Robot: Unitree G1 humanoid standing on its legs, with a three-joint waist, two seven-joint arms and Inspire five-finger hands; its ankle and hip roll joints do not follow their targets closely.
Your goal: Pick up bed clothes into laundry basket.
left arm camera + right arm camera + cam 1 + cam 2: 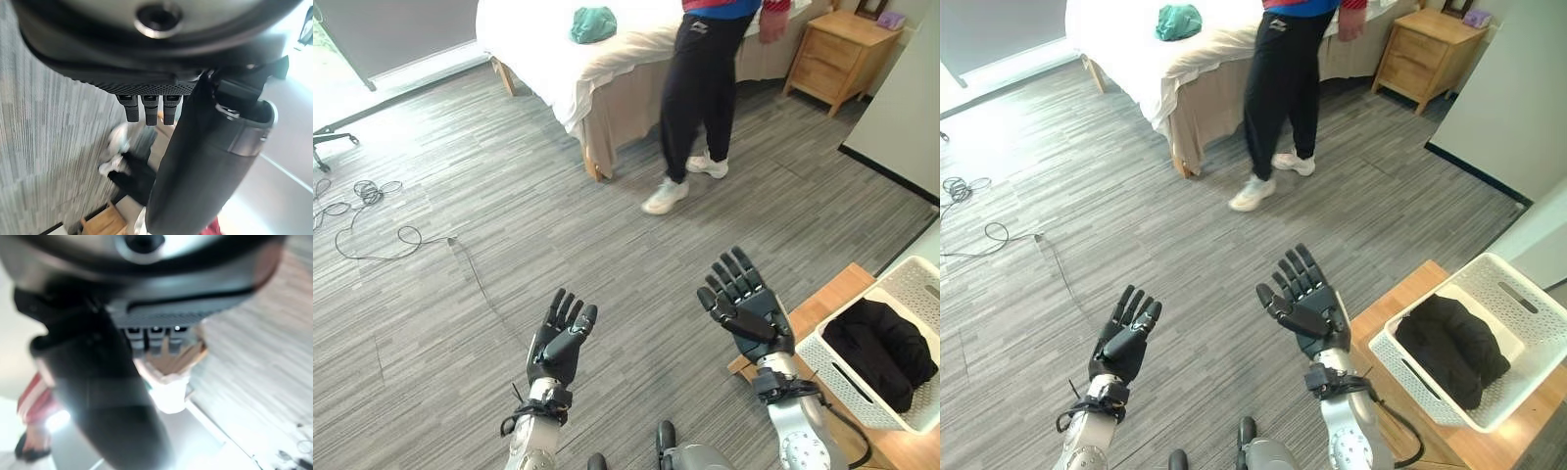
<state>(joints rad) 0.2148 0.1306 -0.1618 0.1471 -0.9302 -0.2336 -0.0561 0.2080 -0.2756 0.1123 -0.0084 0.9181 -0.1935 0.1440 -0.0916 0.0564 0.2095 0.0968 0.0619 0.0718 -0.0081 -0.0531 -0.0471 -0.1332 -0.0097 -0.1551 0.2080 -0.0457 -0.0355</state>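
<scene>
The fingers [570, 311] of the left hand [558, 343] are straight and spread, palm raised, holding nothing and touching nothing; the floor [460, 294] lies below them. The fingers [736, 274] of the right hand [749, 311] are likewise straight and fanned wide, empty, with the thumb laid across the palm.

Taking the bed [568, 59] as landmark: a teal-green garment [593, 24] lies crumpled in a small heap on the bed's white cover, near the middle of the part that shows. It is bunched and folded over itself, touching only the cover. Both hands are well apart from the bed, on the near side of the open grey floor, the right hand further from the bed's corner than the left.

A person in black trousers [700, 88] and white shoes stands just beside the near side of the bed, to the left of a wooden nightstand [837, 54]. The nightstand stands beside the bed's right end.

Well apart from the bed, to the right of the right hand, a white laundry basket [906, 284] with perforated walls sits on a low wooden tabletop [822, 308]. Inside the basket lies a black garment [881, 352], rumpled and filling much of its bottom. A thin loose cable [372, 211] lies coiled on the floor to the left of the bed.
</scene>
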